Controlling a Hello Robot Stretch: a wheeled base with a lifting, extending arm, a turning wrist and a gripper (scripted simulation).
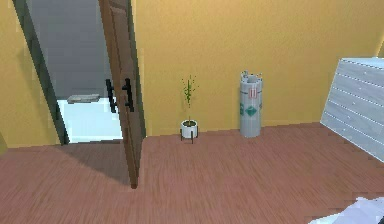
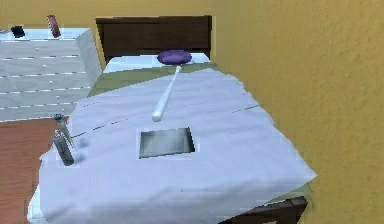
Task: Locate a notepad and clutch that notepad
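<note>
On the bed (image 2: pixel 240 120), flat grey pad (image 2: pixel 166 143)

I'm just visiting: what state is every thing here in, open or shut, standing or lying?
Brown wooden door, open.
Small green plant in white pot, upright.
Tall grey cylinder, upright.
White chest of drawers, drawers shut.
Purple cushion and white baseball bat, lying flat on the white-sheeted bed.
Flat grey rectangle, lying flat on that bed.

Robot body: colours, shapes, cables, markings cannot be told from these two views.
</note>
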